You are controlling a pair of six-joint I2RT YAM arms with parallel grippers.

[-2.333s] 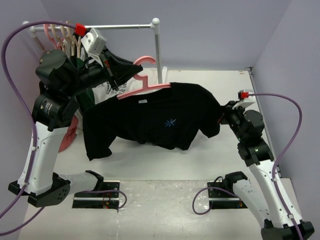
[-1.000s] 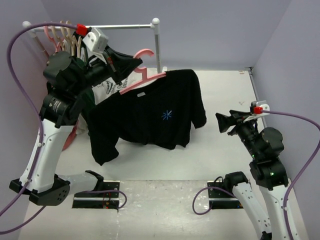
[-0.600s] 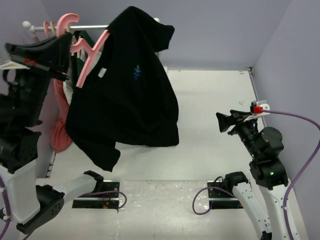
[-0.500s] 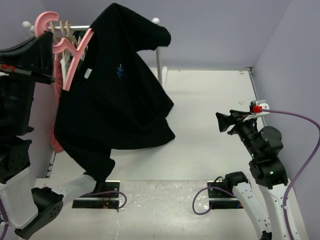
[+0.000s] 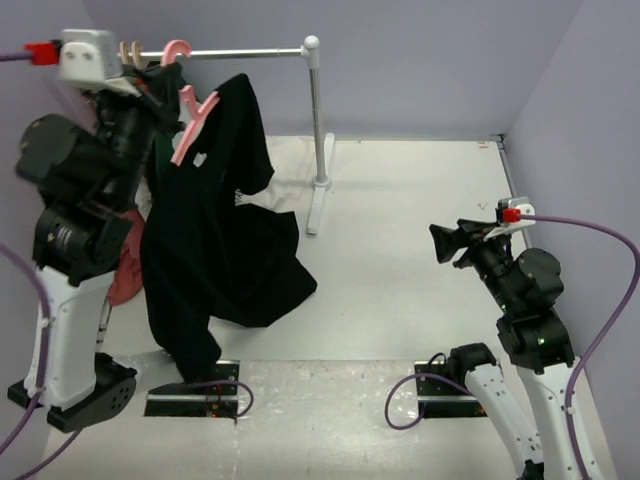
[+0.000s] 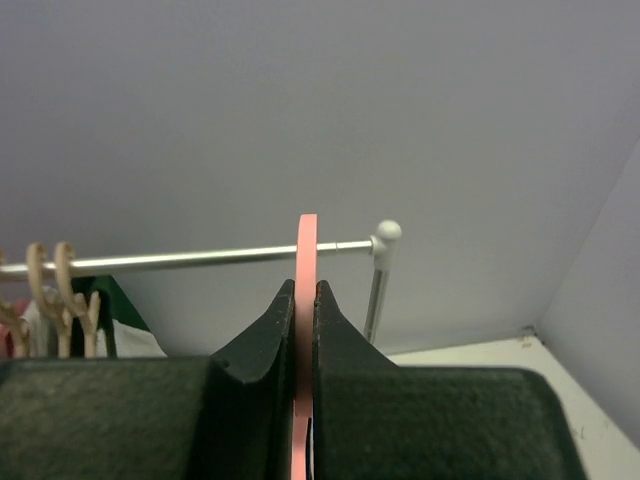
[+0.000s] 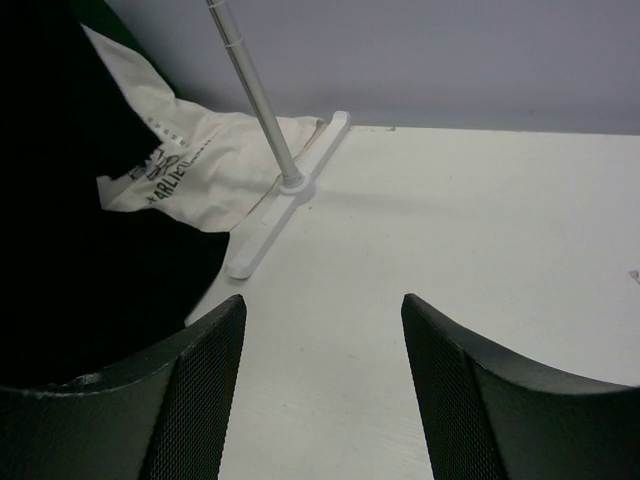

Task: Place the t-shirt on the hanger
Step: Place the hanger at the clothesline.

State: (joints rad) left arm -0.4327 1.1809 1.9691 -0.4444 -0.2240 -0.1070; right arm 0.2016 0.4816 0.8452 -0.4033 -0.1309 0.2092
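The black t-shirt (image 5: 215,240) hangs on the pink hanger (image 5: 193,128), its hem trailing down to the table at the left. The hanger's hook (image 5: 177,48) is up at the rail (image 5: 250,51); I cannot tell whether it rests on it. My left gripper (image 5: 165,85) is raised beside the rail, shut on the hanger. In the left wrist view the hanger (image 6: 306,250) stands edge-on, clamped in my left gripper (image 6: 306,300), with the rail (image 6: 200,258) behind. My right gripper (image 5: 445,243) hovers open over bare table, well right of the shirt. It (image 7: 322,305) holds nothing; the t-shirt (image 7: 80,250) fills the left.
The rack's post (image 5: 318,120) and foot (image 7: 285,200) stand mid-table. Cream hangers (image 6: 50,290) with a green shirt (image 6: 112,310) crowd the rail's left end. A white lettered shirt (image 7: 190,170) droops by the post. A pink garment (image 5: 125,280) hangs behind the left arm.
The right gripper let go of the sleeve and drew back. The left arm lifted hanger and shirt and swung them left, up to the rail.
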